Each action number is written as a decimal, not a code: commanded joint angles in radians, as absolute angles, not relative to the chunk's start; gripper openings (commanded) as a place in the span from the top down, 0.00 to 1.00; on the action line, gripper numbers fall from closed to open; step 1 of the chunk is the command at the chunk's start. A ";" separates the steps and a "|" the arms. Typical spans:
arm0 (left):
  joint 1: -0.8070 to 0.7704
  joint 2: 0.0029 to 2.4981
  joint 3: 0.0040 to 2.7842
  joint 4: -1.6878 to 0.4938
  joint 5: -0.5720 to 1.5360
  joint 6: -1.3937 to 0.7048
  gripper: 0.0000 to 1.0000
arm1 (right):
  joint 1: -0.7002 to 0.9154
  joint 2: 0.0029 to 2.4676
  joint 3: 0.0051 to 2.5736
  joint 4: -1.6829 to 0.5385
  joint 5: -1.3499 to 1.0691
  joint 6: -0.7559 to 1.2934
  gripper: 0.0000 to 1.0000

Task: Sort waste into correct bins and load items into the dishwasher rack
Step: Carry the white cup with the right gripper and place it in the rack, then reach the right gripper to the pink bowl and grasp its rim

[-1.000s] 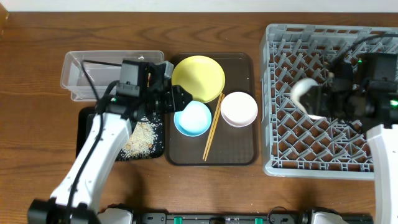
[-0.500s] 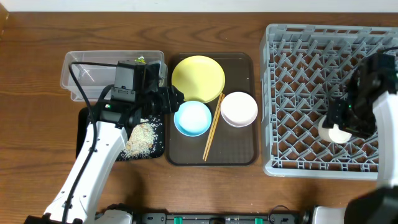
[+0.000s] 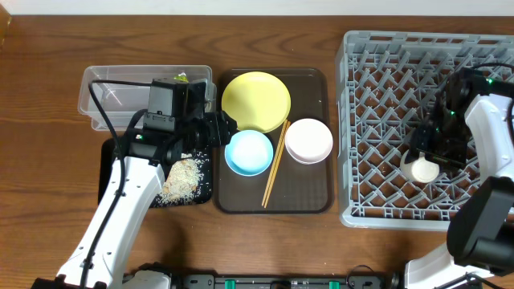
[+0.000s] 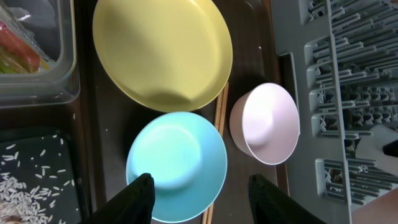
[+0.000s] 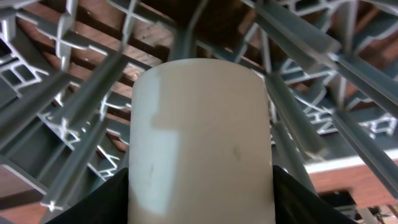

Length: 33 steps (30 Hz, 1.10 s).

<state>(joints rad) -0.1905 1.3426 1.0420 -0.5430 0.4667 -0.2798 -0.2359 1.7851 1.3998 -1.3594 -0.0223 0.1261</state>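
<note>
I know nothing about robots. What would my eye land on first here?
Bright tableware sits on the central dark brown serving tray: a pale-yellow plate, light-blue bowl and white bowl. At right, the right gripper holds a small white cup in the grey dishwasher rack. At left, rice lies scattered on a black tray.

A brown wooden table (image 3: 48, 48) with streaked grain spreads below the left gripper (image 3: 227, 130) and the right gripper (image 3: 424, 160). Light falls evenly, leaving soft shadows on the wood.

My right jaws hold the small white cup (image 3: 423, 170) inside the grey plastic lattice rack (image 3: 377, 96), while my left jaws hover beside the round light-blue bowl (image 3: 249, 152).
</note>
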 commanded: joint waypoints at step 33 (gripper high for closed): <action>-0.186 1.330 1.047 -0.861 -0.004 -0.411 0.43 | -0.002 1.567 1.557 -1.094 -0.381 -0.130 0.14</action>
